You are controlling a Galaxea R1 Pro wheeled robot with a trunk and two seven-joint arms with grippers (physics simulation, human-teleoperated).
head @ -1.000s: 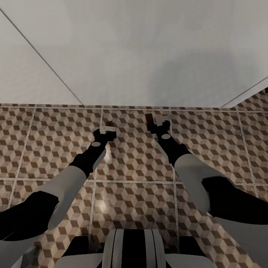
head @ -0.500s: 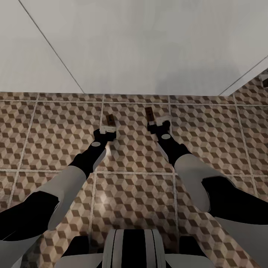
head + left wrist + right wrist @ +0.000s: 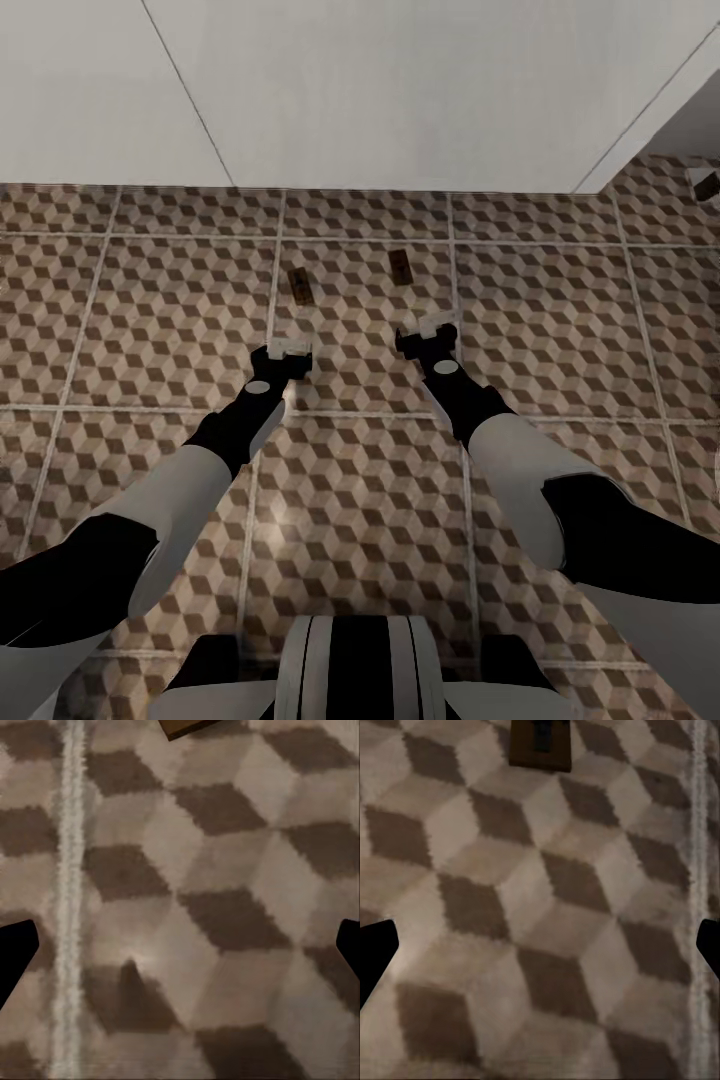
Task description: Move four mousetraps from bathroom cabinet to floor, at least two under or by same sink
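Two mousetraps lie flat on the cube-patterned bathroom floor (image 3: 150, 300), one on the left (image 3: 298, 285) and one on the right (image 3: 401, 266), a short way in front of the white boxy sink (image 3: 400, 90). My left gripper (image 3: 290, 350) hovers open just short of the left trap, whose corner (image 3: 184, 726) shows in the left wrist view. My right gripper (image 3: 428, 335) is open too, short of the right trap (image 3: 538, 742). Both pairs of fingers are spread wide with only floor tile between them.
The white block's lower edge runs across the far side of the floor, with a corner at the right (image 3: 580, 190). A small dark and white piece (image 3: 706, 185) sits at the far right edge; I cannot tell what it is.
The whole view has drawn back from the white block. Both traps stay on the floor while the grippers, earlier right at them, now sit a clear gap behind them.
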